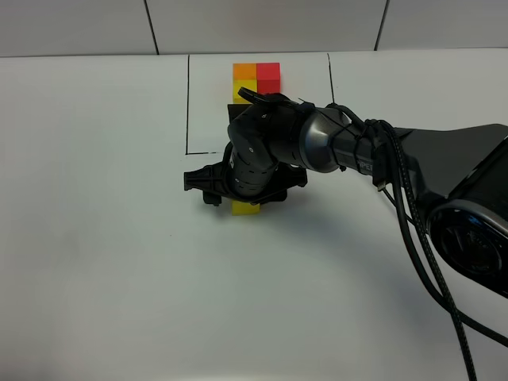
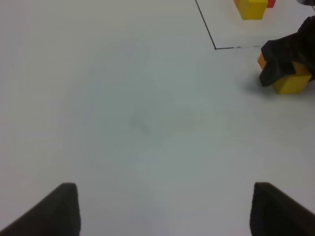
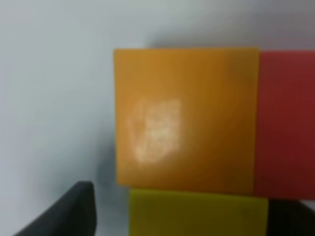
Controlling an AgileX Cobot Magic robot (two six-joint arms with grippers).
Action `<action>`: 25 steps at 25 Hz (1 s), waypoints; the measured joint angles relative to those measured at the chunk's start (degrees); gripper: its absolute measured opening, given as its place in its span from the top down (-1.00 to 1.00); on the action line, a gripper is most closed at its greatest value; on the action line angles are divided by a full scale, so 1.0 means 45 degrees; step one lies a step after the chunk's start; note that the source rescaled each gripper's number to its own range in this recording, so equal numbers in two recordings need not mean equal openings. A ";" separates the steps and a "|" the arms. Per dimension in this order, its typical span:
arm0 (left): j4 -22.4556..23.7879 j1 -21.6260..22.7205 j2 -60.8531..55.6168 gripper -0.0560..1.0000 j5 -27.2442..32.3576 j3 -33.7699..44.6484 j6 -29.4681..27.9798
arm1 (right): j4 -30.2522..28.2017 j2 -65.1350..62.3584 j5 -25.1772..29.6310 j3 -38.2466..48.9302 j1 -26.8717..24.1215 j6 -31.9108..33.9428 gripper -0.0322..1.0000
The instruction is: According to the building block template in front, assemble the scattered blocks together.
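Observation:
The building block template stands at the back inside a thin black drawn rectangle [image 1: 188, 103]: orange cube [image 1: 244, 71], red cube [image 1: 268, 73], and a yellow cube [image 1: 236, 92] partly hidden by my right arm. My right gripper [image 1: 242, 194] hangs over the scattered blocks, and only the yellow block [image 1: 246, 209] shows beneath it. The right wrist view shows the orange block [image 3: 187, 118] touching the red block [image 3: 285, 123] and the yellow block [image 3: 197, 214]. The right gripper [image 3: 182, 219] is open and straddles the yellow block. My left gripper [image 2: 167, 211] is open and empty.
The left wrist view shows the yellow block [image 2: 291, 83], a sliver of the orange block [image 2: 261, 61] and the black right gripper [image 2: 288, 49] over them, just outside a corner of the drawn line [image 2: 215, 47]. The right arm's cables [image 1: 413, 206] trail to the right.

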 joint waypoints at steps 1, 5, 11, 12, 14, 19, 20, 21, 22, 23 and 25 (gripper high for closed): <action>0.0000 0.0000 0.0000 -0.24 0.0000 0.0000 0.0000 | 0.0000 -0.0029 -0.0017 0.0006 0.0000 -0.0090 0.09; 0.0000 0.0000 0.0000 -0.24 0.0000 0.0000 0.0000 | 0.0000 -0.0202 0.0140 0.0126 0.0000 -0.0328 -0.11; 0.0000 0.0000 0.0000 -0.24 0.0000 0.0000 0.0000 | -0.0115 -0.1249 0.0681 0.0141 0.0000 -0.0826 -0.27; 0.0000 0.0000 0.0000 -0.24 0.0000 0.0000 0.0000 | -0.0153 -0.1432 0.0783 0.0141 -0.0013 -0.0877 -0.28; 0.0000 0.0000 0.0000 -0.24 0.0000 0.0000 0.0000 | -0.0242 -0.1813 0.1011 0.0141 -0.0026 -0.1041 -0.29; 0.0000 0.0000 0.0000 -0.24 0.0000 0.0000 0.0000 | -0.0167 -0.2232 0.1449 0.0141 -0.0574 -0.1918 -0.30; 0.0000 0.0000 0.0000 -0.24 0.0000 0.0000 0.0000 | -0.0075 -0.2232 0.1493 0.0141 -0.0755 -0.2164 -0.30; 0.0000 0.0000 0.0000 -0.24 0.0000 0.0000 0.0000 | 0.0034 -0.2232 0.1535 0.0141 -0.0995 -0.2369 -0.30; 0.0000 0.0000 0.0000 -0.24 0.0000 0.0000 0.0000 | 0.0139 -0.2232 0.1588 0.0141 -0.1261 -0.2614 -0.30; 0.0000 0.0000 0.0000 -0.24 0.0000 0.0000 0.0000 | 0.0273 -0.2232 0.1605 0.0141 -0.1552 -0.2873 -0.30; 0.0000 0.0000 0.0000 -0.24 0.0000 0.0000 0.0000 | 0.0650 -0.2232 0.1616 0.0141 -0.2102 -0.3307 -0.30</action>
